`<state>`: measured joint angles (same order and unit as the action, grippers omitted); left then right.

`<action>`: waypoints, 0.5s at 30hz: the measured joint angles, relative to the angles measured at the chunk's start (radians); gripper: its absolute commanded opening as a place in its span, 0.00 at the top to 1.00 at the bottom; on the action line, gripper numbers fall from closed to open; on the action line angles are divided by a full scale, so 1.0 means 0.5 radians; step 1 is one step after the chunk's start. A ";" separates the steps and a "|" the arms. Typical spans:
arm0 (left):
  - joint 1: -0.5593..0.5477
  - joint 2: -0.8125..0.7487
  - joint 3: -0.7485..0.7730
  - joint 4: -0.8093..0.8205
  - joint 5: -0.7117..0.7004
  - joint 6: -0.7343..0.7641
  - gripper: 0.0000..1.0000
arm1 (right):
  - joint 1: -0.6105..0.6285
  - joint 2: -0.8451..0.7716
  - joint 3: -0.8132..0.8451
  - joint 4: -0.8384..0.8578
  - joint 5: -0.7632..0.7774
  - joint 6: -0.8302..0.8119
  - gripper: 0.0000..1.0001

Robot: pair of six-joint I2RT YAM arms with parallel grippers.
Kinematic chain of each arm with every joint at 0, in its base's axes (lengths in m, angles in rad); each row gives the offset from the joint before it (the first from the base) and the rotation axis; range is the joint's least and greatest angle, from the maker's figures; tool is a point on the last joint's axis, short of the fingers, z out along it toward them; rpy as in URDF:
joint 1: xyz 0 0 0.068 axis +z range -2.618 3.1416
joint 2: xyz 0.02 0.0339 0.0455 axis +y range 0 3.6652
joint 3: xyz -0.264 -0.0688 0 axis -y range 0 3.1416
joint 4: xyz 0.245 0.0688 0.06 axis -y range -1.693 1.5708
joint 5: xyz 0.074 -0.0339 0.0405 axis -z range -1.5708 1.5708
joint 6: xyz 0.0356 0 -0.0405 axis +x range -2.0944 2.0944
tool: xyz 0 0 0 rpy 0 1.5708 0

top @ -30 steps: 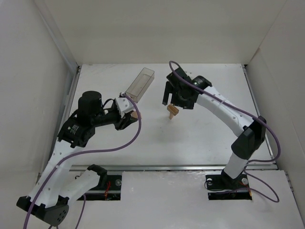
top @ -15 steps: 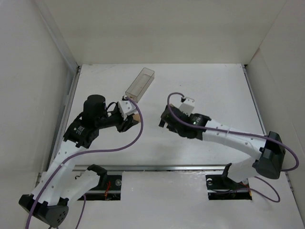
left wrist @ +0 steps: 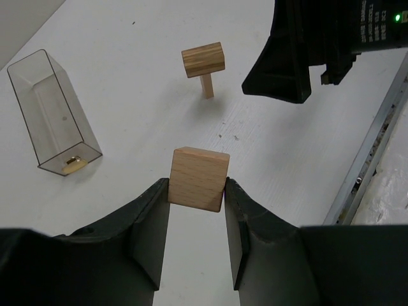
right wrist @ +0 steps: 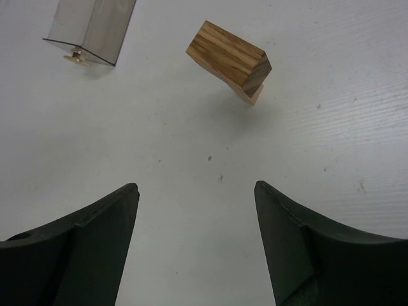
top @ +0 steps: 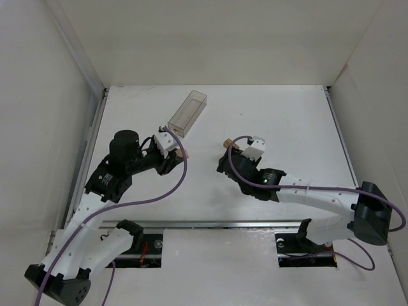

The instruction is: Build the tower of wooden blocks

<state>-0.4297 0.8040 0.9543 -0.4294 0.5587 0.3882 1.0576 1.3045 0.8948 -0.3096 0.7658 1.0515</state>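
Observation:
The wood block tower (top: 231, 146) is a tiny tan block laid crosswise on a thin upright block, mid-table. It shows in the left wrist view (left wrist: 203, 60) and in the right wrist view (right wrist: 228, 60). My left gripper (top: 173, 157) is shut on a light-tan wooden block (left wrist: 198, 173) and sits left of the tower, apart from it. My right gripper (top: 223, 167) is open and empty, low over the table just on the near side of the tower (right wrist: 196, 191).
A clear plastic box (top: 187, 113) lies at the back, left of centre, with a small tan knob on its closed near end. White walls close in the table on three sides. A metal rail (top: 229, 223) runs along the near edge.
My right arm has swung down from above the tower to the near side of it, with its jaws open. My left gripper has shifted slightly, still holding its block.

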 measured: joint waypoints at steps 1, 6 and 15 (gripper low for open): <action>-0.001 -0.001 -0.008 0.012 -0.009 -0.010 0.89 | 0.012 0.026 -0.014 0.027 0.025 -0.008 0.24; 0.000 -0.005 -0.038 0.021 -0.076 -0.008 0.89 | 0.115 0.150 -0.080 0.098 0.186 -0.032 0.39; -0.001 -0.031 -0.111 0.082 -0.125 -0.032 0.89 | 0.166 0.403 -0.132 0.307 0.431 -0.043 0.20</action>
<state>-0.4301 0.7887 0.8989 -0.3882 0.4961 0.3721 1.1404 1.5059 0.8288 -0.1558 0.9813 1.0298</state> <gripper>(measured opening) 0.330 0.767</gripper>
